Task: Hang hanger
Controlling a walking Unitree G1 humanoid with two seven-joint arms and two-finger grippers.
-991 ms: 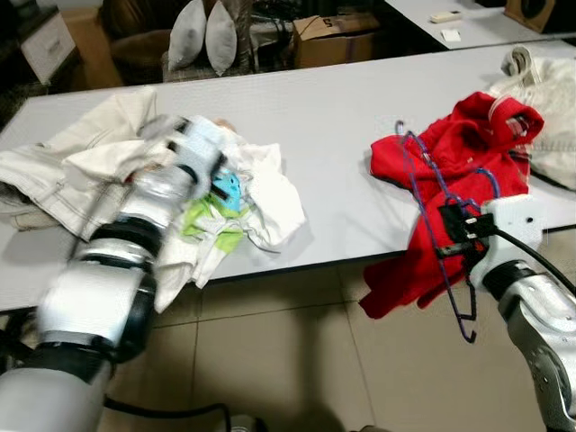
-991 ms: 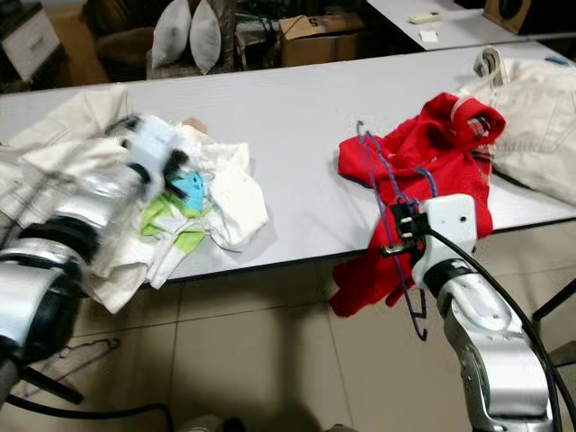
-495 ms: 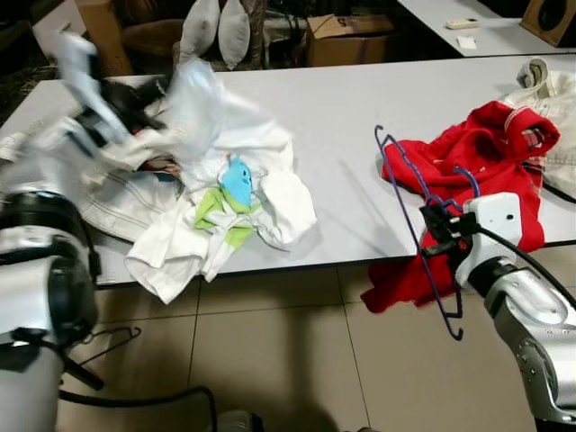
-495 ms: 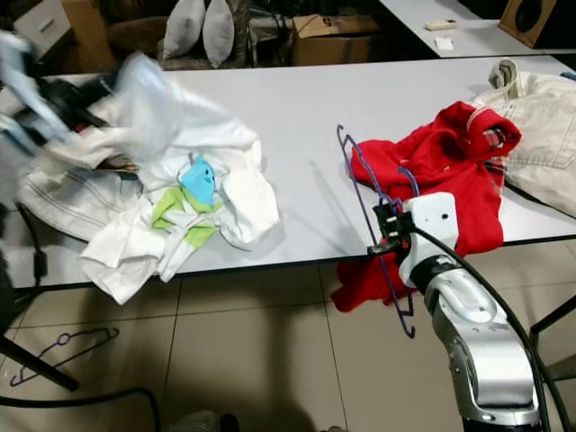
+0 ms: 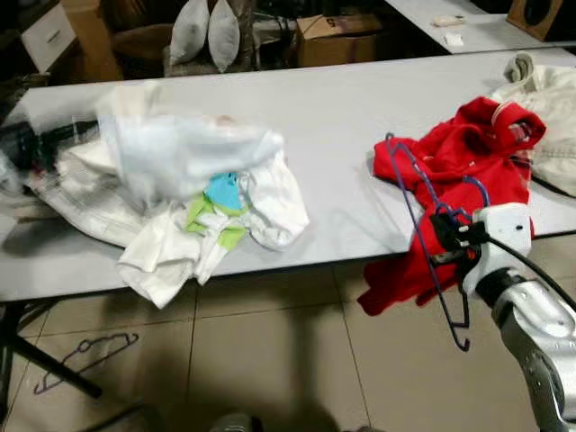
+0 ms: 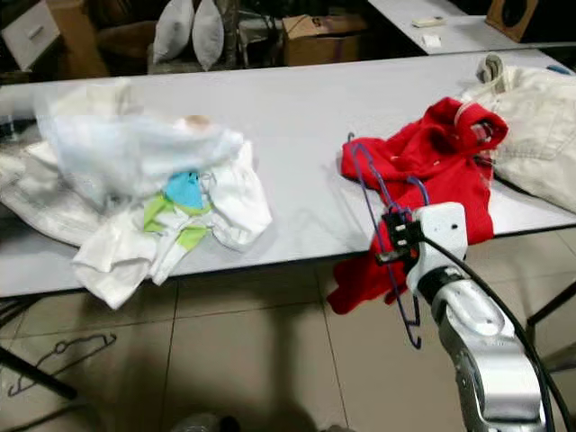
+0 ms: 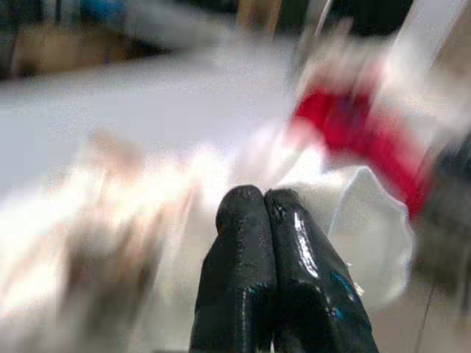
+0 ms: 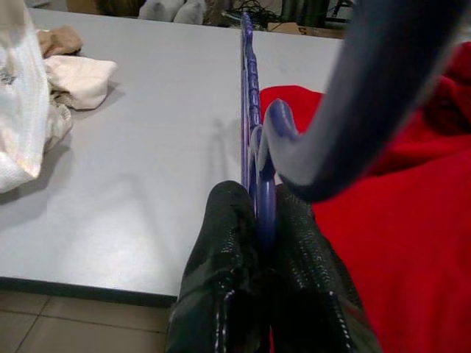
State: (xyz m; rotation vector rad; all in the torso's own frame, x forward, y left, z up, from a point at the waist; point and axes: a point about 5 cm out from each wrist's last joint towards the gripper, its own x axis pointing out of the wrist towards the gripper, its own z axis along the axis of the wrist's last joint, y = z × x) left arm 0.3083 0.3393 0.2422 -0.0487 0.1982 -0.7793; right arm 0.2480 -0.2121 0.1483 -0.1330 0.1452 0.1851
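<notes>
The right gripper (image 6: 392, 243) clamps its jaws on the hanger (image 6: 385, 227), keeping it clear of the table (image 6: 297, 117); left jaws pressed together.

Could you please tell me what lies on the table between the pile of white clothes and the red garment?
Nothing: in the left eye view the grey tabletop is bare between the crumpled white clothes pile and the red fabric garment.

Clothes heaped on a long grey table (image 5: 333, 117).
A red garment (image 5: 459, 171) droops over the near edge, a cream jacket (image 6: 531, 126) lies beside it, white clothes (image 5: 189, 189) pile at the far end; a cardboard box (image 5: 335, 36) and two pillows (image 5: 205, 31) stand behind.
</notes>
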